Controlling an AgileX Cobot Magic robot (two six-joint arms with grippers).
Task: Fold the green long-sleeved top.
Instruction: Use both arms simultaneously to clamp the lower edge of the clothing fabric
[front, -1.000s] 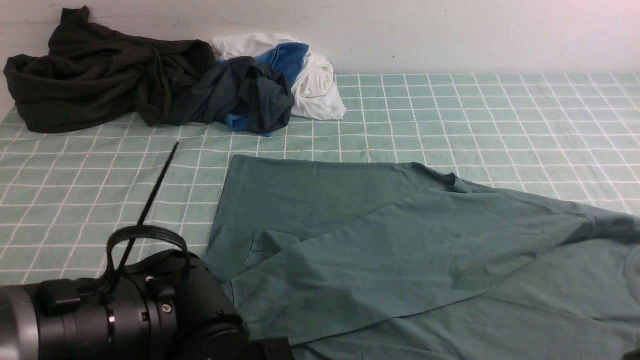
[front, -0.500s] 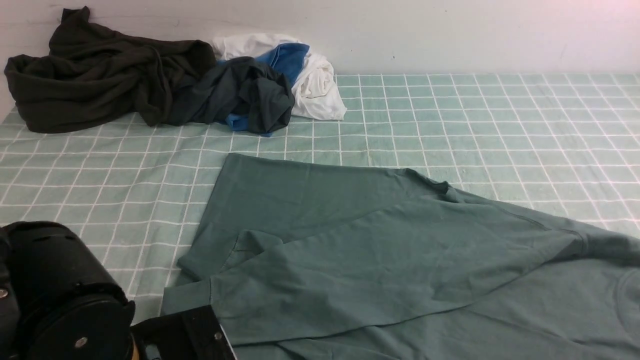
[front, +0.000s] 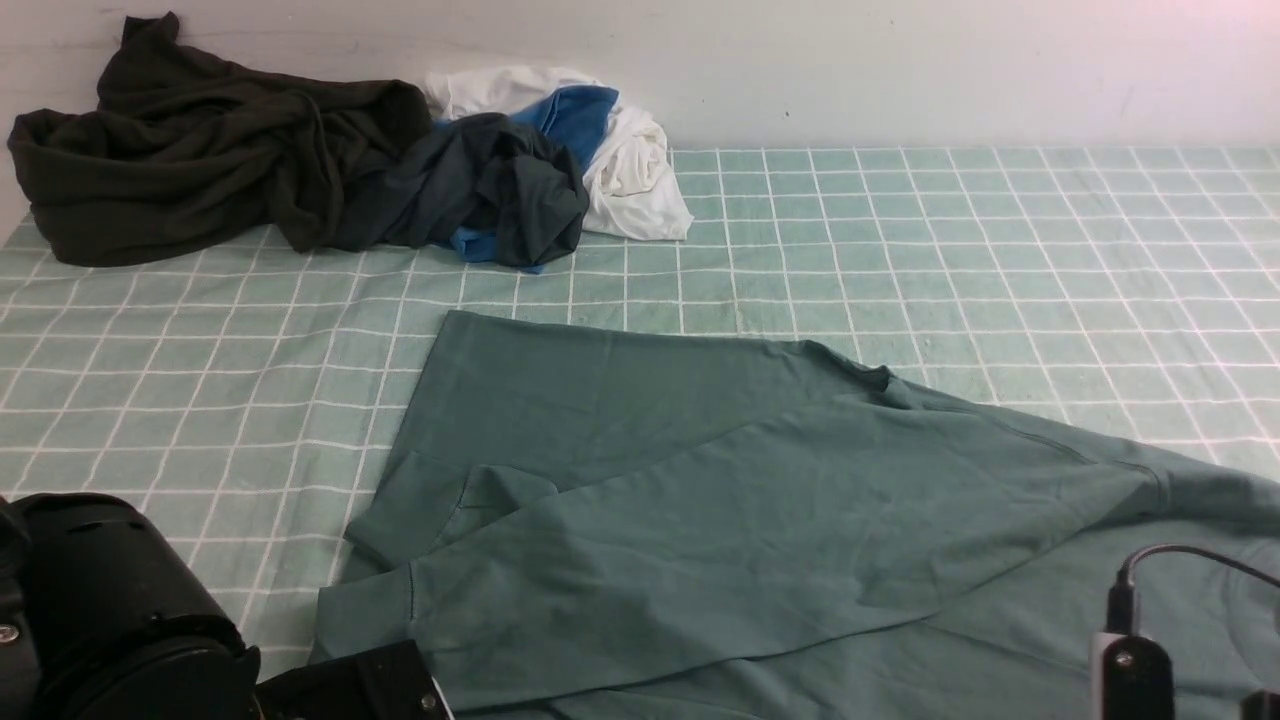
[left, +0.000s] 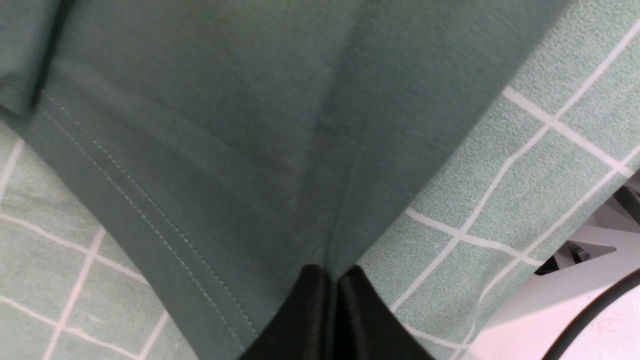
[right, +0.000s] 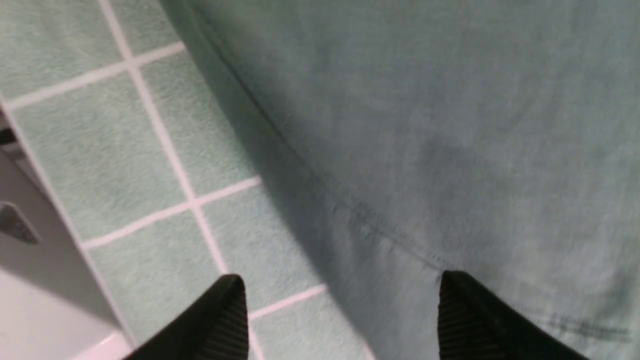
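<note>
Two grippers, two different jobs: my left gripper (left: 328, 290) is pressed together on the green long-sleeved top (front: 700, 520) just beside its stitched hem (left: 150, 210). The fabric creases into the pinch, which I take as a hold meant to carry that edge over in a fold. My right gripper (right: 340, 287) is spread wide and holds nothing, with one fingertip over the top and the other over the checked tablecloth (front: 1000, 250). It straddles the garment's edge (a sensible spot if the next move is to bite that edge). The top lies across the near middle and right of the table, one layer already lapped diagonally over the body, so I judge the folding partly done. The heap of other clothes (front: 300, 170) sits well apart, far left, out of my way.
</note>
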